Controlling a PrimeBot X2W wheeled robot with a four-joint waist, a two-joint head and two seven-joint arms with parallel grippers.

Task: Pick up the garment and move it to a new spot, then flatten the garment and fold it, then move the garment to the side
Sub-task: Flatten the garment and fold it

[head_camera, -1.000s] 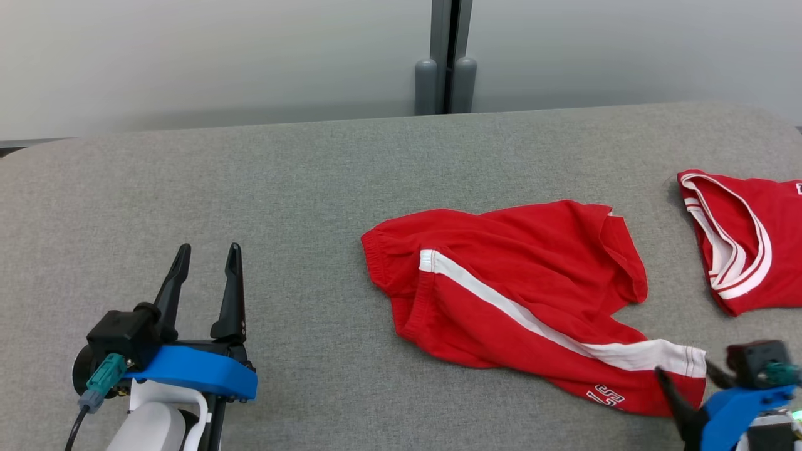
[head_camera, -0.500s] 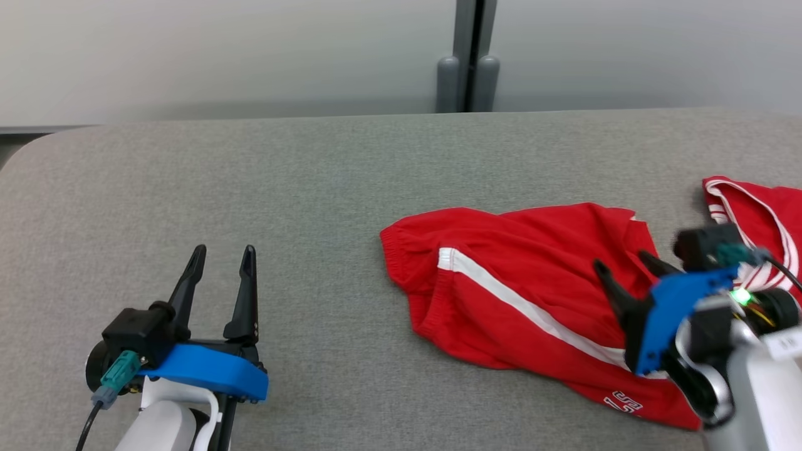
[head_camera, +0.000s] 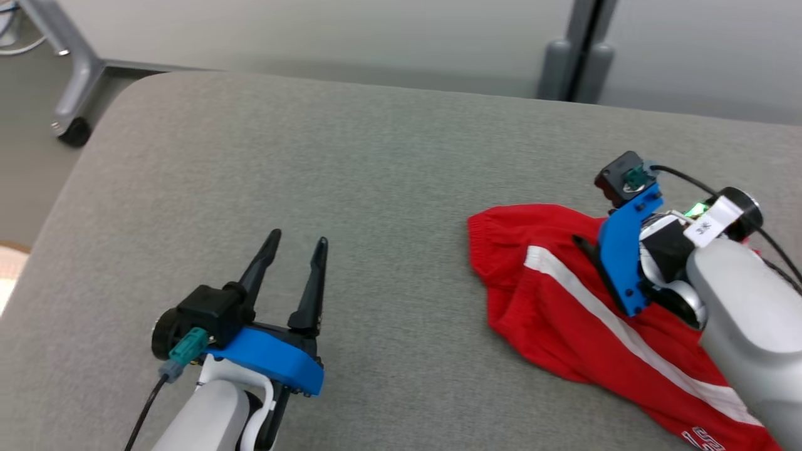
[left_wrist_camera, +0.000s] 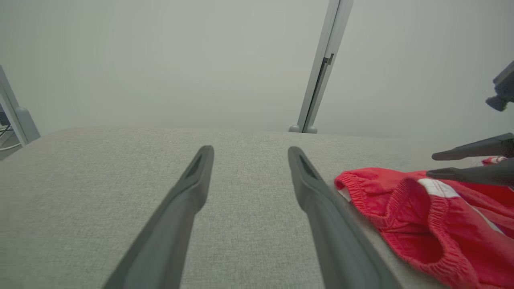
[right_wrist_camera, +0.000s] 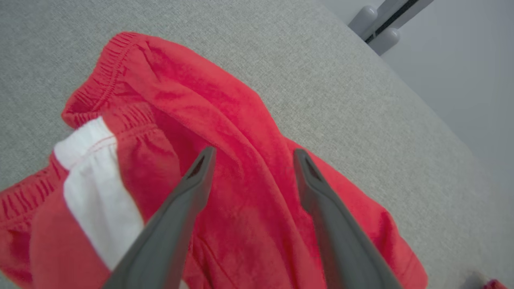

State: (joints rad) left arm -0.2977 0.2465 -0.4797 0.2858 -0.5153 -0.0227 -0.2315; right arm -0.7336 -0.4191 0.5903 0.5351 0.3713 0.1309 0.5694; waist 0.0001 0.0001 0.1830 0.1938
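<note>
Red garment [head_camera: 532, 313] lies crumpled on the grey table [head_camera: 351, 163], towards the robot's right. The right gripper [right_wrist_camera: 251, 154] hovers over its folds, fingers spread, grasping nothing; left gripper [head_camera: 297, 239] likewise released, well apart. Recommend: lower squarely, pinch one thick fold, then close

We made out no full text: white lettering [head_camera: 703, 438] on the red garment [head_camera: 564, 313] was cut off, and the white tag [head_camera: 708, 227] on the right forearm [head_camera: 745, 300] was blurred.
</note>
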